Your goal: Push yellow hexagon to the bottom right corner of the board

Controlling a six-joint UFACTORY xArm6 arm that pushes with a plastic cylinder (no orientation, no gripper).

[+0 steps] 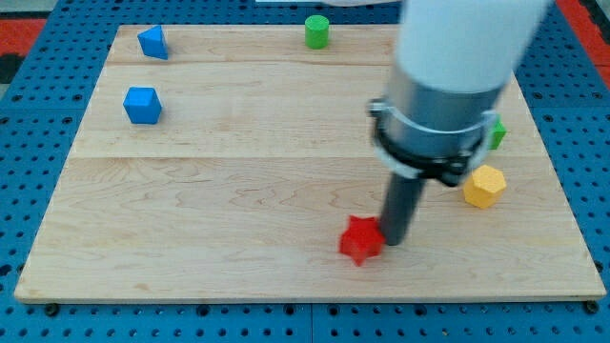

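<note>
The yellow hexagon (483,186) lies on the wooden board (238,191) at the view's right, below the middle. My tip (394,242) rests on the board to the left of and below the hexagon, well apart from it. The tip touches the right side of a red star-shaped block (360,239). The arm's grey and white body hangs over the board's upper right.
A blue cube (142,105) and a blue angular block (152,42) sit at the upper left. A green cylinder (316,30) stands at the top edge. A green block (497,132) peeks out right of the arm, above the hexagon.
</note>
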